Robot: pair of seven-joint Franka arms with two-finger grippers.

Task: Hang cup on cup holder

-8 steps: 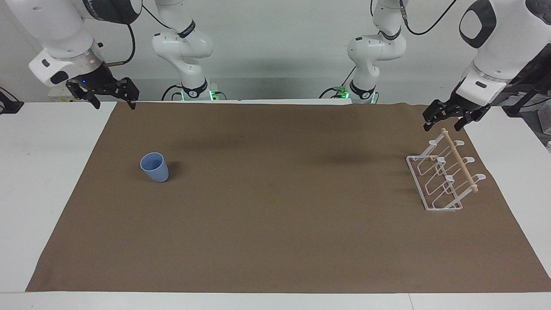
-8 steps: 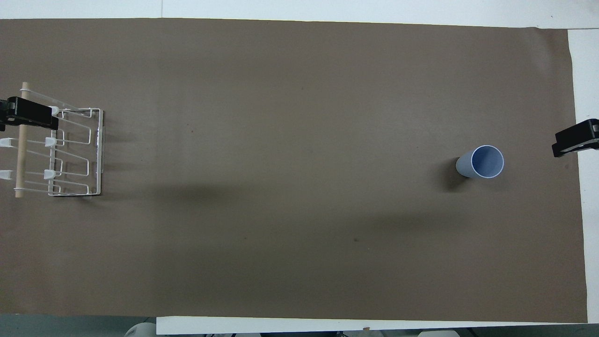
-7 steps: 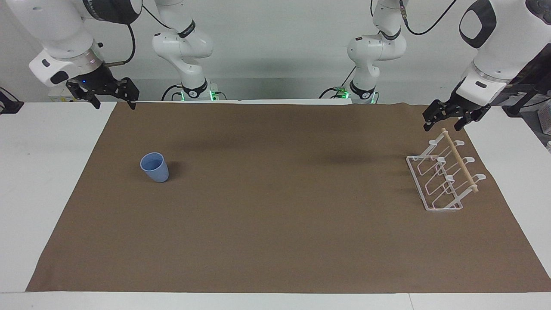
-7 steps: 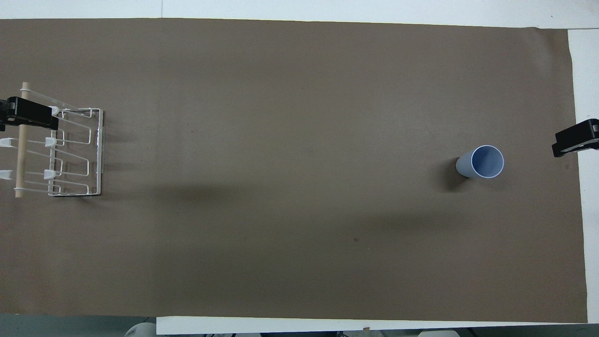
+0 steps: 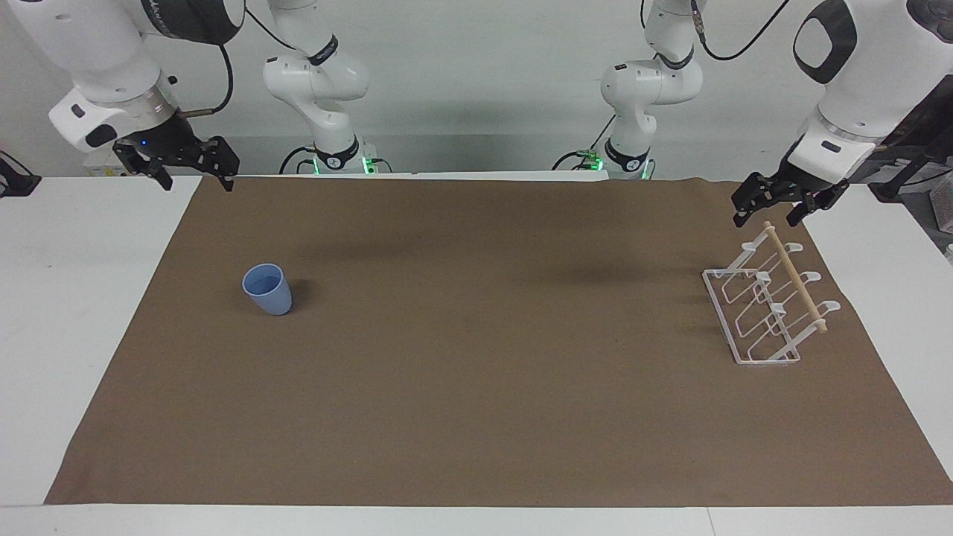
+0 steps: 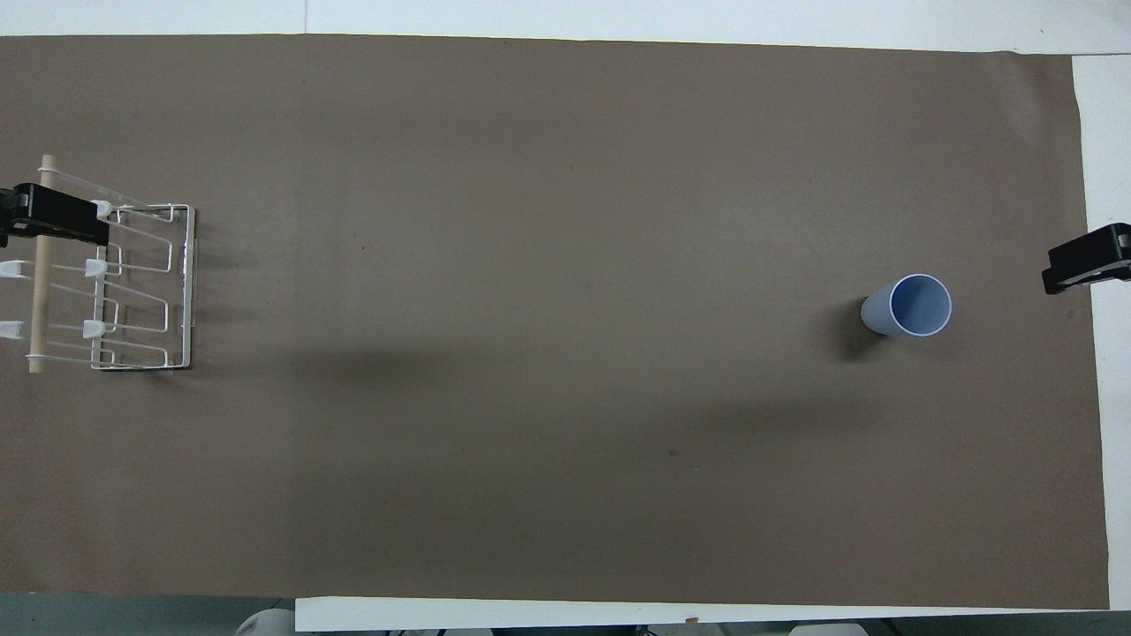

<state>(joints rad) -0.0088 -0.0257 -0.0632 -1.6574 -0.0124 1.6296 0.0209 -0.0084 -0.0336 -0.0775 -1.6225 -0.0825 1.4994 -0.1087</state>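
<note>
The light-blue cup stands upright on the brown mat toward the right arm's end, and also shows in the overhead view. The white wire cup holder with its wooden dowel stands toward the left arm's end, and shows in the overhead view. My left gripper is open and empty, raised near the holder; one of its fingers shows from above. My right gripper is open and empty, raised at the right arm's end of the mat, apart from the cup; one of its fingers shows from above.
The brown mat covers most of the white table. Two more robot bases stand at the robots' edge of the table.
</note>
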